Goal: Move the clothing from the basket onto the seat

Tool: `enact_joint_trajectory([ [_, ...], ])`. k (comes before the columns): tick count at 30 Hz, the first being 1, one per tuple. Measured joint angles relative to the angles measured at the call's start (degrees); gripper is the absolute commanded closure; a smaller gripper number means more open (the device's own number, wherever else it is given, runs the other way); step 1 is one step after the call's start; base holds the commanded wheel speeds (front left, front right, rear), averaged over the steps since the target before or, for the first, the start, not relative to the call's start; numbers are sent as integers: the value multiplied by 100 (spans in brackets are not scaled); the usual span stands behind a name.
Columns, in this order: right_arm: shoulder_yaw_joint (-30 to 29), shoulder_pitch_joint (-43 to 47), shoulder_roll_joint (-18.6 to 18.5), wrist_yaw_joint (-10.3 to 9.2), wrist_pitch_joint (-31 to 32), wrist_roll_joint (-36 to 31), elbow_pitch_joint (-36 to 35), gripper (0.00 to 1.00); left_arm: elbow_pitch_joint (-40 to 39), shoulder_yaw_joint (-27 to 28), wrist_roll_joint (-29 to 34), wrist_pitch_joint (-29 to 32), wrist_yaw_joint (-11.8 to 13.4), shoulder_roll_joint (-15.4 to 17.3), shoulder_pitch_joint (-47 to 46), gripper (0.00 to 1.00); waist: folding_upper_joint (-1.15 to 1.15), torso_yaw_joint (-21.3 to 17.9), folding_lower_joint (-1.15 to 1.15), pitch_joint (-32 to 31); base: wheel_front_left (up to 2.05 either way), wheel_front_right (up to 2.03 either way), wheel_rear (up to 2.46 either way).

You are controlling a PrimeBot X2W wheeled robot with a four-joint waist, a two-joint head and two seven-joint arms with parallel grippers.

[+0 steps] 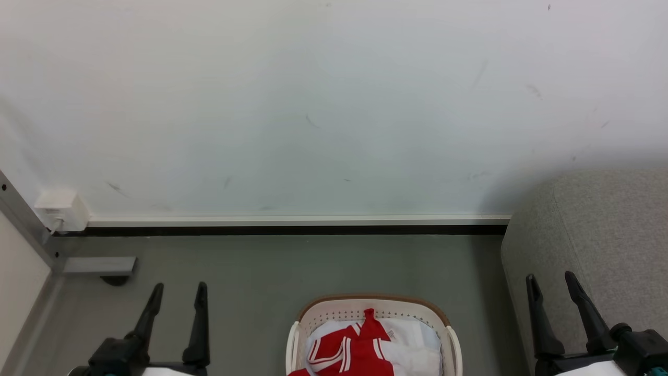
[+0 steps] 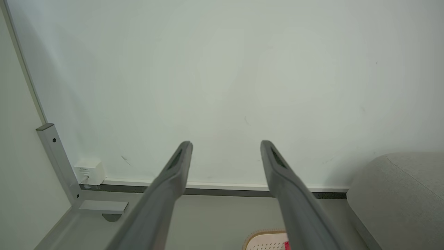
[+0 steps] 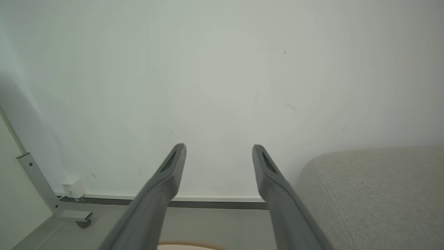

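Note:
The cream basket (image 1: 373, 308) with a brown rim stands on the grey floor at the bottom centre of the head view. Red clothing (image 1: 360, 347) with white stripes lies bunched inside it on white cloth. The light-grey seat (image 1: 600, 245) rises at the right. My left gripper (image 1: 178, 288) is open at the lower left, well left of the basket, with nothing between its fingers. My right gripper (image 1: 552, 278) is open at the lower right, in front of the seat's side. The left wrist view catches the basket's rim (image 2: 265, 233) and the seat (image 2: 399, 194); the right wrist view shows the seat (image 3: 374, 194).
A pale wall (image 1: 334, 104) with a white and black skirting closes the back. At the left, a grey metal post with a foot bracket (image 1: 99, 265) and a white socket box (image 1: 60, 209) stand by the corner. Open grey floor (image 1: 313, 266) lies between basket and wall.

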Motion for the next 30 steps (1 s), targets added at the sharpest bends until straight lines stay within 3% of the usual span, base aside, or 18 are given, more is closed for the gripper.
enact_joint_trajectory([
  [19,93,47,0,0,-190,-653,-37,0,-66,36,810,-229,-29,-32,43,0,0,-32,0,-31,0,0,0],
  [30,91,47,-1,0,-190,-645,-38,0,-44,105,824,-229,-70,-69,43,0,0,-43,0,-31,0,0,0],
])
